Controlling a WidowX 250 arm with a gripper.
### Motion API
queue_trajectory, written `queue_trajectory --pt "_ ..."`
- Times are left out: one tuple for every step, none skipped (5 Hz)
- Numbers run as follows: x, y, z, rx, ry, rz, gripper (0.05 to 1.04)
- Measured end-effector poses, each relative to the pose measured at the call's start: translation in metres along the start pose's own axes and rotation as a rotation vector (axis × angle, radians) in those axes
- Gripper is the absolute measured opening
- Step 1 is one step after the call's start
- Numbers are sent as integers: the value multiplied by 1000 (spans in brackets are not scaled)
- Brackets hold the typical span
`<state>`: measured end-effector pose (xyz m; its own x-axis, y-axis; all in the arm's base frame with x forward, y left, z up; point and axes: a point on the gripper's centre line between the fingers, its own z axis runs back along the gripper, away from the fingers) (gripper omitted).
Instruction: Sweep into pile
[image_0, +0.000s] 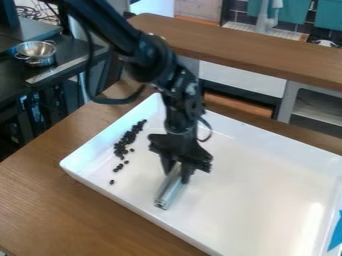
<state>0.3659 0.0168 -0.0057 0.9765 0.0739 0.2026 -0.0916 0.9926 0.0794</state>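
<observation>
The gripper (176, 167) hangs over the left half of the white tray (257, 200), shut on a silvery metal bar (171, 188). The bar lies low over the tray floor, slanting from between the fingers toward the tray's near side. Small dark pieces (125, 142) form a loose, narrow band along the tray's left side, to the left of the gripper and apart from the bar. A few stray pieces lie nearer the front of that band.
White walls rim the tray on a brown wooden table (40, 185). A blue shape (336, 234) shows at the tray's right edge. Behind the tray runs a raised wooden shelf (254, 50). A metal colander (37, 52) stands on a dark counter at upper left.
</observation>
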Motion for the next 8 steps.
queue_trajectory --pt "-11 33 1 -7 36 -17 376" --pt "-17 49 3 -7 69 -12 376" --pt "-20 74 3 15 81 6 376" --pt "-8 100 3 110 -4 -42 376" --pt "3 114 5 181 -70 -82 376" --pt "6 114 5 187 -92 -90 376" --pt "0 109 11 59 -5 -20 376" --pt "7 73 37 -88 56 75 376"
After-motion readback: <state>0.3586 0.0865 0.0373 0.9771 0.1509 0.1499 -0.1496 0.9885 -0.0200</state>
